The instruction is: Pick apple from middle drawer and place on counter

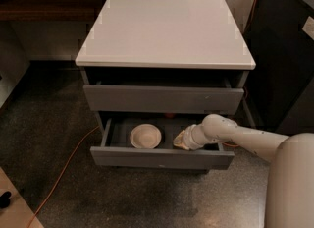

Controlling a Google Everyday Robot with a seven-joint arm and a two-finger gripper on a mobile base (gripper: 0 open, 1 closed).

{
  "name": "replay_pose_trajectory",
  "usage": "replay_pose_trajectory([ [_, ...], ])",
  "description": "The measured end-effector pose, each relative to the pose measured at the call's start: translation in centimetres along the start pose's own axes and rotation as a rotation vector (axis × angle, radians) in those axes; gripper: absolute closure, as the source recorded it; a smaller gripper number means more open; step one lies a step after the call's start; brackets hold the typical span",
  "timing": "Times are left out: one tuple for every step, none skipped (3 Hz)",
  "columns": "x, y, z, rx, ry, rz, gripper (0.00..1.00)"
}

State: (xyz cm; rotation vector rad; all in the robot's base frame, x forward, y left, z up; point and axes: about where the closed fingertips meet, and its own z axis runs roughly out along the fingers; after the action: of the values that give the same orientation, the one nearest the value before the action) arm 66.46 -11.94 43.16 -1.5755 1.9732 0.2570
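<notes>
The counter (pixel 164 30) tops a cabinet whose middle drawer (pixel 162 158) stands pulled out toward the camera, below the top drawer (pixel 162 99). Inside it, a bowl (pixel 145 136) sits left of centre with the gripper (pixel 180 141) just to its right, on an arm (pixel 245 136) reaching in from the right; the apple (pixel 169 115) peeks out at the drawer's back, behind both. A cable (pixel 64 173) trails across the floor left of the cabinet, and a shelf (pixel 44 6) runs behind it.
</notes>
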Motion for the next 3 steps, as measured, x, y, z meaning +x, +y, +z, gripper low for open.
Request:
replay_pose_trajectory([
  [-0.3, 1.6, 0.7, -0.041, -0.010, -0.003, 1.00],
  [-0.9, 3.9, 0.4, -0.071, -0.010, -0.021, 1.00],
  [-1.0, 5.9, 0.0, -0.096, -0.001, -0.021, 1.00],
])
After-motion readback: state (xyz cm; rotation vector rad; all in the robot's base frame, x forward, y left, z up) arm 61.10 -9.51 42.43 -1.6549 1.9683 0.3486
